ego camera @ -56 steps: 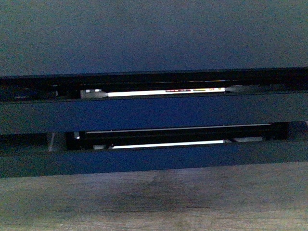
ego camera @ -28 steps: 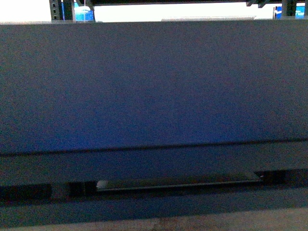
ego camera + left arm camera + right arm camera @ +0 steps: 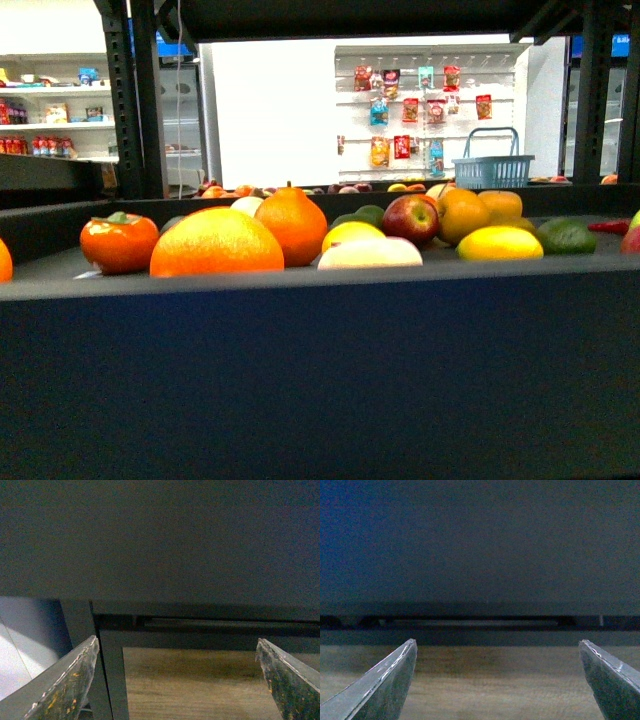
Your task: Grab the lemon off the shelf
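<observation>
The lemon [image 3: 499, 243], bright yellow and oval, lies on the right part of the shelf's tray deck among other fruit. The shelf [image 3: 320, 350] fills the lower half of the front view with its black front rim. Neither gripper shows in the front view. In the left wrist view my left gripper [image 3: 177, 640] is open, with only the shelf's black front and wood-grain panel [image 3: 190, 680] beyond its fingers. In the right wrist view my right gripper [image 3: 497, 641] is open too, facing the same dark front and wood-grain panel [image 3: 495, 680]. The lemon is out of both wrist views.
Around the lemon lie a large orange [image 3: 217, 243], a knobbed orange [image 3: 292, 222], a red-orange persimmon [image 3: 118, 242], a red apple [image 3: 410, 218], round orange fruits [image 3: 478, 210] and a green fruit [image 3: 565, 236]. Black posts [image 3: 125, 100] and an upper deck frame the tray. A blue basket [image 3: 492, 168] stands behind.
The front view has risen from the shelf's lower front panels up to the tray deck's level, so the fruit and the lemon have come into sight.
</observation>
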### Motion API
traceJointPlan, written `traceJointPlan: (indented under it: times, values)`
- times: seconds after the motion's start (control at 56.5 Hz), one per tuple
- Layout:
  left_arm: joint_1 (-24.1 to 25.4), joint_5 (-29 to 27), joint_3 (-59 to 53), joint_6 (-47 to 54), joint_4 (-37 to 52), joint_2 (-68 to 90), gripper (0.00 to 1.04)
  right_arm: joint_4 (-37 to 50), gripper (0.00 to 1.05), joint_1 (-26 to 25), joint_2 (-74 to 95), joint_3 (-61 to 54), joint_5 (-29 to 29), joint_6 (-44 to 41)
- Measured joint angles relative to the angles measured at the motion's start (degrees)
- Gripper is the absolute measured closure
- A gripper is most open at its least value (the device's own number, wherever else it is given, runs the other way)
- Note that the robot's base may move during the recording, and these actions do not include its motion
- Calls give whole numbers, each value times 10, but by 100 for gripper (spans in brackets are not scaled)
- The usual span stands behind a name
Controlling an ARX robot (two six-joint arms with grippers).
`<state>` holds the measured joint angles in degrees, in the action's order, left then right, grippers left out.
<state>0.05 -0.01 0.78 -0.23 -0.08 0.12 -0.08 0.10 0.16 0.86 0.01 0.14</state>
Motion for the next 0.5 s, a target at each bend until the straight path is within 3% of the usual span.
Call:
traceJointPlan:
  times: [0.496]
  values:
    - [0, 0, 0, 0, 0, 0, 8, 0, 7, 0, 0, 0, 0, 0]
